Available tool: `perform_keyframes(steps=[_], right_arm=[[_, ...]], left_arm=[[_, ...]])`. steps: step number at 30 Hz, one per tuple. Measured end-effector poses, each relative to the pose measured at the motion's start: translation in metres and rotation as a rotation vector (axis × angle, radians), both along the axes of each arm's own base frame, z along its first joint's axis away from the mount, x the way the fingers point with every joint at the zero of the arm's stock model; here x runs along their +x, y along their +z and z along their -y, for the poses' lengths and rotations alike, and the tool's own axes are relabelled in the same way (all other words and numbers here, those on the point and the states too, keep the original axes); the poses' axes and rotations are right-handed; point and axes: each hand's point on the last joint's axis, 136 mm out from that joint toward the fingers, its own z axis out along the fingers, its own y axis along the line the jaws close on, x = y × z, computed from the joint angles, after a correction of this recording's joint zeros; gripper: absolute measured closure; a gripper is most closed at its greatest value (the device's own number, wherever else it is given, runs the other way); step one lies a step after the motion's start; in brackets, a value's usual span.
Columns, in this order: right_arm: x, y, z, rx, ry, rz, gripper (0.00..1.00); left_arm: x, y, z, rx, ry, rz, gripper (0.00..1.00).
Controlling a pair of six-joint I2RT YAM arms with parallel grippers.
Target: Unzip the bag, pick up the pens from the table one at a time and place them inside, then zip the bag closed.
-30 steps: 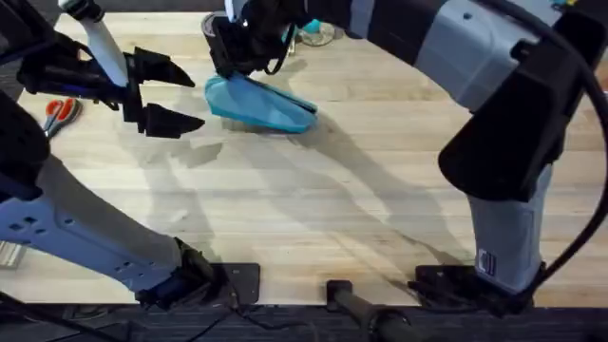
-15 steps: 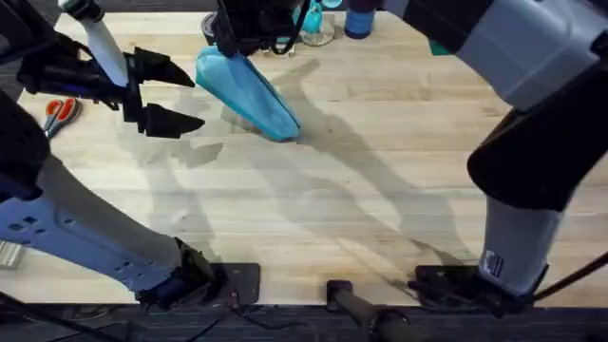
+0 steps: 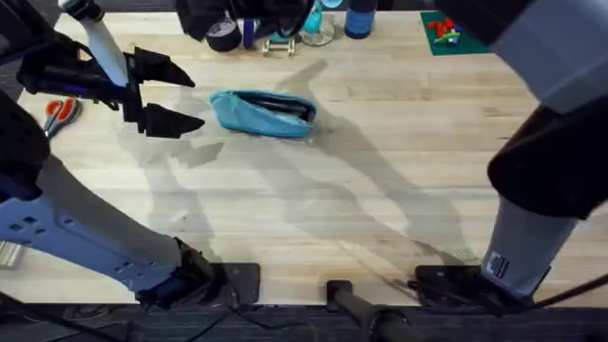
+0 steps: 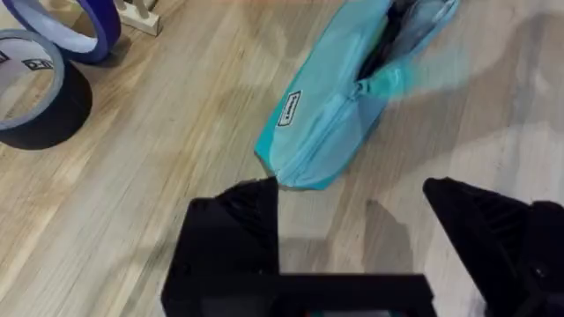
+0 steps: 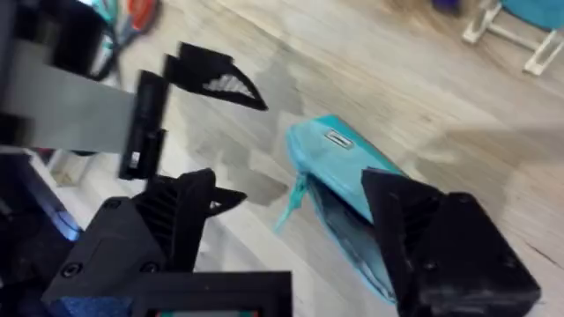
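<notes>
The bag (image 3: 263,112) lay flat on the table (image 3: 313,209), upper-centre of the overhead frame, long axis approx. left-right, w/ a dark slit along its top edge where the zipper looked at least partly undone. In the left wrist view the bag (image 4: 352,92) sat in the upper middle, a small white label on its side, dark opening toward the upper right; a light-blue pull tab stuck out near the gap. In the right wrist view the bag (image 5: 348,198) was centre-frame, its opening a dark strip, a thin blue tab hanging off the near end.

Left gripper (image 3: 171,93) hovered at upper left of the overhead frame, just left of the bag, not touching it; fingers spread wide apart, nothing between them. Same in its own wrist view: left gripper (image 4: 379,238) w/ both black fingers at the bottom edge, bag end just above the gap. It also showed in the right wrist view, upper left, beside the bag.

Right gripper (image 5: 291,220) was spread apart too, the bag seen in the gap but not clamped.

Rolls of tape (image 4: 40,84) lay at upper left of the left wrist view. Orange-handled scissors (image 3: 59,112) sat at the far left edge overhead. Can't tell where the pens were.
</notes>
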Motion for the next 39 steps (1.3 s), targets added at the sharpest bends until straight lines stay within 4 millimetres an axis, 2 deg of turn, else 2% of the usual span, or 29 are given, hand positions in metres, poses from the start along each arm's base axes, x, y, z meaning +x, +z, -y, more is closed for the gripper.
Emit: perform_keyframes(steps=[3, 20, 24, 27, 30, 35, 39], right_arm=[[-0.001, 0.013, 0.000, 0.020, 0.002, 0.020, 0.004], [-0.009, 0.002, 0.008, -0.022, -0.004, -0.033, 0.005], [-0.011, -0.006, 0.019, -0.071, -0.051, -0.060, 0.004], [-0.010, -0.006, 0.037, -0.133, -0.120, -0.055, 0.004], [-0.012, 0.013, 0.054, -0.146, -0.183, -0.024, 0.003], [-0.022, 0.060, 0.078, -0.099, -0.257, 0.037, 0.003], [-0.027, 0.079, 0.093, -0.089, -0.306, 0.068, 0.003]], left_arm=[[0.000, 0.000, 0.000, 0.000, 0.000, 0.000, 0.006], [0.000, 0.000, 0.000, 0.000, 0.000, 0.000, 0.006], [0.000, 0.000, 0.000, 0.000, 0.000, 0.000, 0.006], [0.000, 0.000, 0.000, 0.000, 0.000, 0.000, 0.006], [0.000, 0.000, 0.000, 0.000, 0.000, 0.000, 0.006], [0.000, 0.000, 0.000, 0.000, 0.000, 0.000, 0.006], [0.000, 0.000, 0.000, 0.000, 0.000, 0.000, 0.006]])
